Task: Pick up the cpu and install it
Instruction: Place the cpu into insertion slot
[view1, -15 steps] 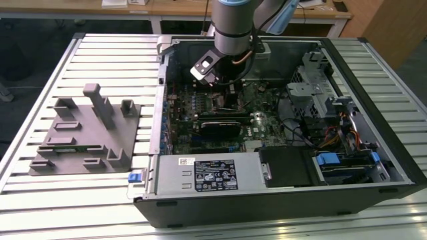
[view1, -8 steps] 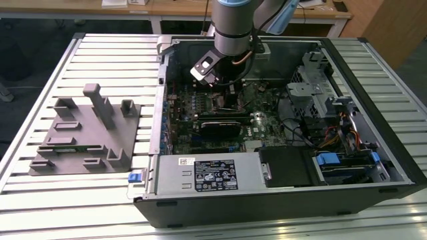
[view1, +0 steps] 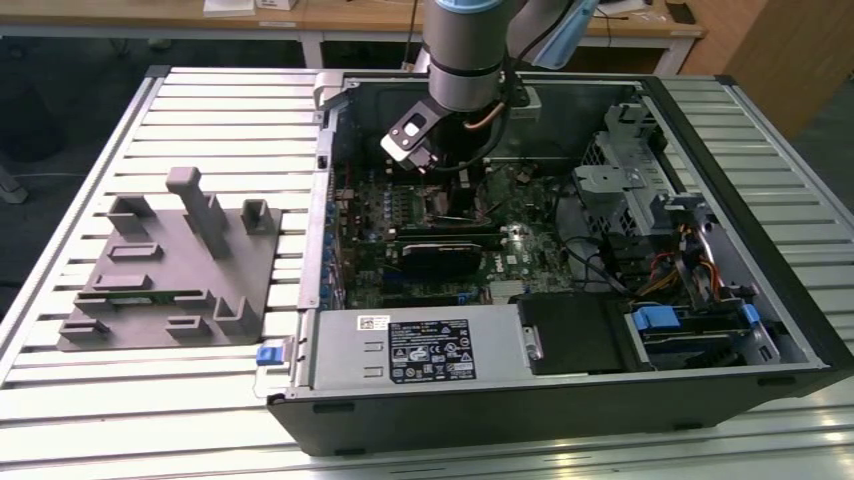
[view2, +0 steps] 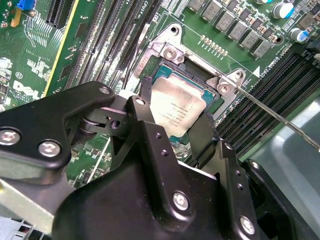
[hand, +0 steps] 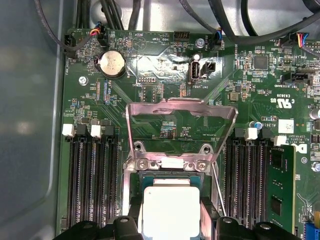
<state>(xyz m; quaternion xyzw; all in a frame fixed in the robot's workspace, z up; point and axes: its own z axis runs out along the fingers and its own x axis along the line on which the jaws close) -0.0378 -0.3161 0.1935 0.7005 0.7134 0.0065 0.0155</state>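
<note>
Hidden: in the exterior view the arm's (view1: 467, 60) wrist stands in front of the socket area of the motherboard (view1: 400, 215).
Cut off: in the first wrist view the cpu (hand: 170, 207) and both fingers (hand: 129, 226) run past the picture's edge.
Unclear: it cannot be told whether the cpu is seated in the socket (view2: 165, 75) or raised just above it.
Arm pose: enters at 12 o'clock of the exterior view and stands near vertical. The wrist points down into the open computer case (view1: 561, 400), about 11 o'clock from the case's centre.
Gripper: the gripper (view2: 175, 100) is set narrow, with its black fingers (view2: 146, 107) against two opposite edges of the cpu.
Cpu location: at the socket, between the fingers. The load plate (hand: 180, 107) is swung open and the lever (view2: 280, 120) is released.
Surroundings: a grey fixture (view1: 174, 270) lies on the slatted table (view1: 80, 420), at 9 o'clock from the case.
</note>
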